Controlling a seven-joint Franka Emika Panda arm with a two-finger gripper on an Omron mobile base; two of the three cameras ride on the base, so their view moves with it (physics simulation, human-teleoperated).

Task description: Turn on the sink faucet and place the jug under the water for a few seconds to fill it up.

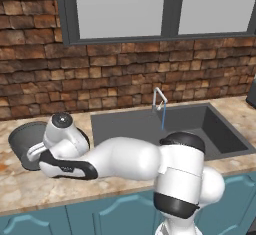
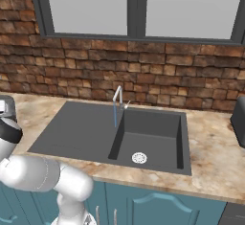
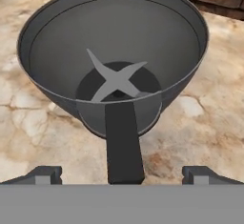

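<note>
The jug (image 3: 114, 42), dark grey with a metal blade at its bottom, stands upright on the marble counter left of the sink (image 1: 125, 126). Its black handle (image 3: 123, 142) points toward my hand. My gripper (image 3: 122, 174) is open, with one fingertip (image 3: 45, 174) on each side of the handle and apart from it. In the left base view my arm reaches low over the jug (image 1: 22, 139). The sink faucet (image 1: 159, 99) (image 2: 118, 95) stands at the back rim, and a thin blue stream of water (image 1: 162, 120) (image 2: 115, 116) falls from it into the sink (image 2: 81, 128).
A brick wall and a window rise behind the counter. A dark appliance (image 2: 238, 121) sits at the right end of the counter. The right half of the sink is deeper and has a drain (image 2: 139, 158). Teal cabinets run below the counter edge.
</note>
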